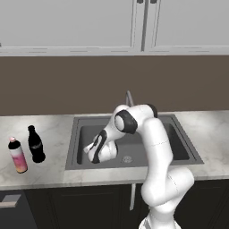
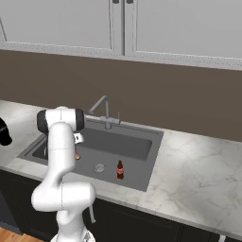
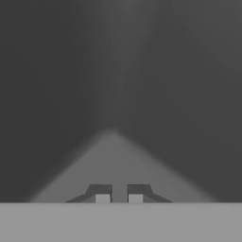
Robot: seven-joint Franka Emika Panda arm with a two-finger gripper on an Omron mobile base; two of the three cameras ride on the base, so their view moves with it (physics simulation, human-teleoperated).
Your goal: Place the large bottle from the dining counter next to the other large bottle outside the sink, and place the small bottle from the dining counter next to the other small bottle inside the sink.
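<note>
The large pink-to-yellow bottle (image 1: 18, 155) stands upright on the marble worktop left of the sink (image 1: 76, 147), right beside the all-black large bottle (image 1: 36, 144). Inside the sink stands a small dark bottle (image 2: 120, 170) with a red band. A sliver of the small orange-pink bottle (image 2: 77, 155) peeks out from behind my arm, left of the drain; I cannot tell whether the hand touches it. My gripper (image 1: 95, 159) hangs low in the sink's left half. In the hand view the gripper (image 3: 119, 194) is open, with nothing between its tips. The dining counter is out of view.
A faucet (image 2: 105, 109) rises at the back rim of the sink. The drain (image 2: 99, 167) lies mid-basin. The gripper faces a corner of the dark basin walls (image 3: 111, 94). Marble worktop (image 2: 198, 165) stretches to the right of the sink. White cabinets hang above.
</note>
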